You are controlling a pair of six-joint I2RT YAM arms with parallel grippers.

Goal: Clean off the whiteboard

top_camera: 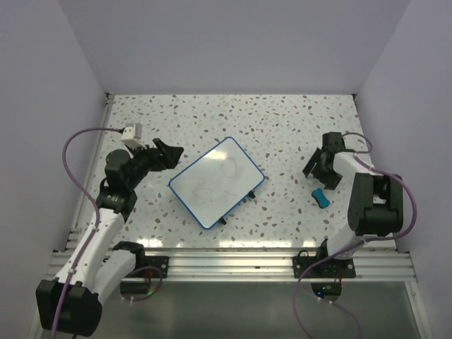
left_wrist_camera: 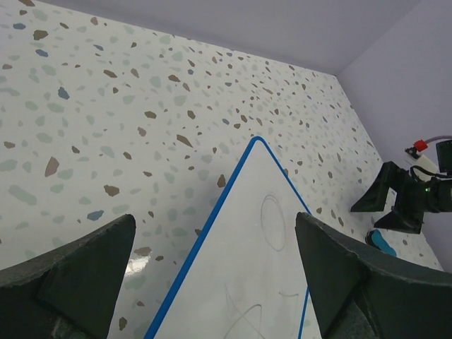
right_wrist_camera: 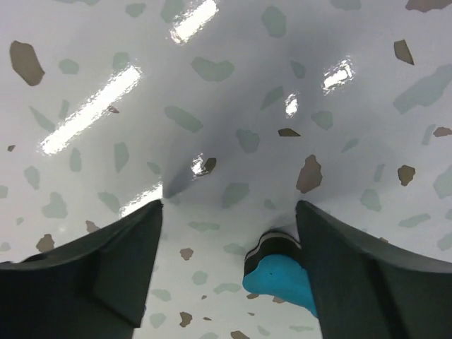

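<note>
Whiteboard (top_camera: 217, 181), faintly scribbled, lies mid-worktop (top_camera: 282, 127). Right claw (right_wrist_camera: 226, 212), spread wide, hangs just over the blue eraser (right_wrist_camera: 279, 275), presumably to collect it. Left claw (left_wrist_camera: 212, 219), likewise spread, faces the board's corner, perhaps to steady it.

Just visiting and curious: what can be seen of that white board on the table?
The whiteboard is a flat, glossy white rectangle with rounded corners, a thin blue rim and two small black tabs on one long edge. Faint grey scribbles mark it. It lies diagonally on the speckled table, touching nothing else.
</note>
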